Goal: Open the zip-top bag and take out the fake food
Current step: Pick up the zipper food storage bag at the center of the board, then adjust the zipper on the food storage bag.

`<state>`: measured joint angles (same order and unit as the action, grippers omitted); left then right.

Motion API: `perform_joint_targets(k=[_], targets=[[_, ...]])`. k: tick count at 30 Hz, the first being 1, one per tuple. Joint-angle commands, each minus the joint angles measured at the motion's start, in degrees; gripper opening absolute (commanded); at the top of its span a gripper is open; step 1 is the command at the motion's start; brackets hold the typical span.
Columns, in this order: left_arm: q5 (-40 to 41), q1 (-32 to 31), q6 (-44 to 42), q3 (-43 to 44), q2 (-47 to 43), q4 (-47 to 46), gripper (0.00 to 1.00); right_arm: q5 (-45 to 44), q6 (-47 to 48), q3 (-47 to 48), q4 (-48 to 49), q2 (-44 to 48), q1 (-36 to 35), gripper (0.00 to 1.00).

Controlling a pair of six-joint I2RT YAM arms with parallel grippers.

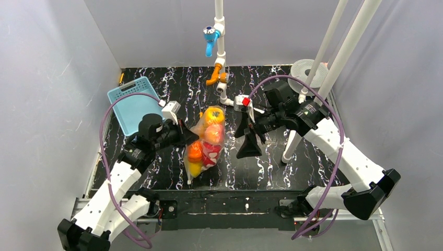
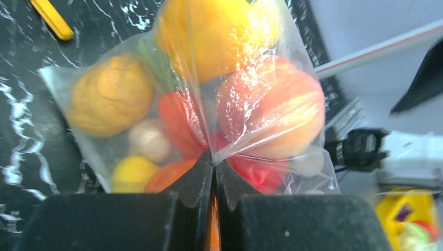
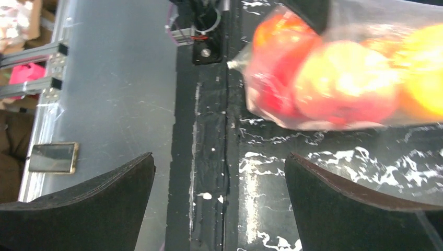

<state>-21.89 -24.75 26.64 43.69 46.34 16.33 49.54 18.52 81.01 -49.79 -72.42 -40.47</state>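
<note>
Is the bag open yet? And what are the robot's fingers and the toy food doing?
zip-top bag, full, pinched; zip not visible.
fake food, inside the bag.
left fingers, shut on the bag.
right fingers, open, holding nothing.

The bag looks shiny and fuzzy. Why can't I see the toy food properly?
Left wrist view: light bounces white off the crinkly clear plastic bag, hiding parts of the glossy plastic fruits. Right wrist view: bag and fruits are smeared and blurred. Top external view: sharp, little glare.
</note>
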Motion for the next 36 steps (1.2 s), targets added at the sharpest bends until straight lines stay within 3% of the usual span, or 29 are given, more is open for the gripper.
perform_joint_targets(k=[1,5,7,13,19,29,33,36], targets=[[-2.06,-0.03,21.0,4.43,5.16,-4.14,0.0,13.76,11.59,1.33,-6.82,-0.32,-0.1,1.0],[-1.01,-0.12,28.66,11.54,9.79,6.04,0.0,13.32,36.25,7.09,-21.26,-2.42,-2.3,1.0],[-1.28,-0.16,31.37,13.85,11.17,9.64,0.0,10.08,43.02,10.52,-24.99,-3.72,-3.27,1.0],[-3.3,-0.21,33.69,16.95,13.43,16.51,0.0,-3.36,44.06,18.51,-23.55,-7.69,-9.79,1.0],[-6.76,-0.28,30.07,17.54,14.13,18.51,0.0,-18.52,46.12,20.23,-21.4,-9.98,-15.86,1.0],[-7.34,-3.66,26.26,18.43,16.38,19.39,0.0,-24.76,40.59,22.37,-15.08,-13.06,-16.76,1.0],[-7.17,-4.18,26.56,18.19,16.25,18.75,0.0,-25.59,39.29,19.63,-14.22,-13.2,-17.29,0.89],[-6.94,-4.18,26.7,18.04,15.75,18.36,0.0,-24.68,38.58,17.67,-14.14,-12.64,-17.59,0.73]])
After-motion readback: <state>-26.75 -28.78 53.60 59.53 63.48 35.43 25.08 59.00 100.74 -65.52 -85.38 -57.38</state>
